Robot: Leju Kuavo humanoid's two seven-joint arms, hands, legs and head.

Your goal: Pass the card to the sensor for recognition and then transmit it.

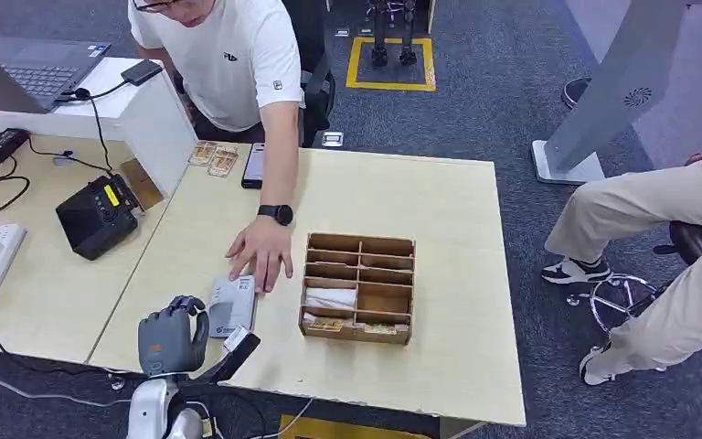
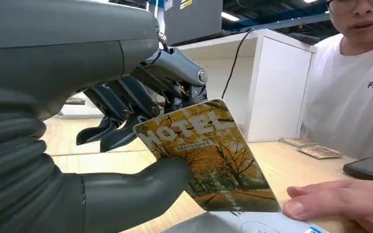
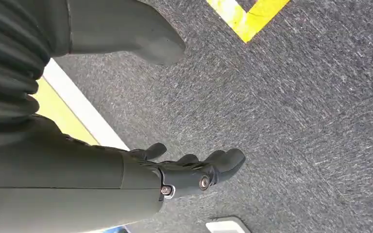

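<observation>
Over the sensor point(image 1: 232, 306), left hand point(image 2: 141, 141) pinches card point(image 2: 209, 155) at its edge: light, stiff, likely slippery; right hand point(image 3: 194, 170) hangs empty, fingers loosely extended.

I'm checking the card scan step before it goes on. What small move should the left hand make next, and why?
Probably lower the hotel card flat onto the grey card reader. The left hand holds the card pinched, tilted above the reader's near edge, not lying on it. The person's hand rests on the reader's far end, so the move should be short and stay on the near part.
</observation>
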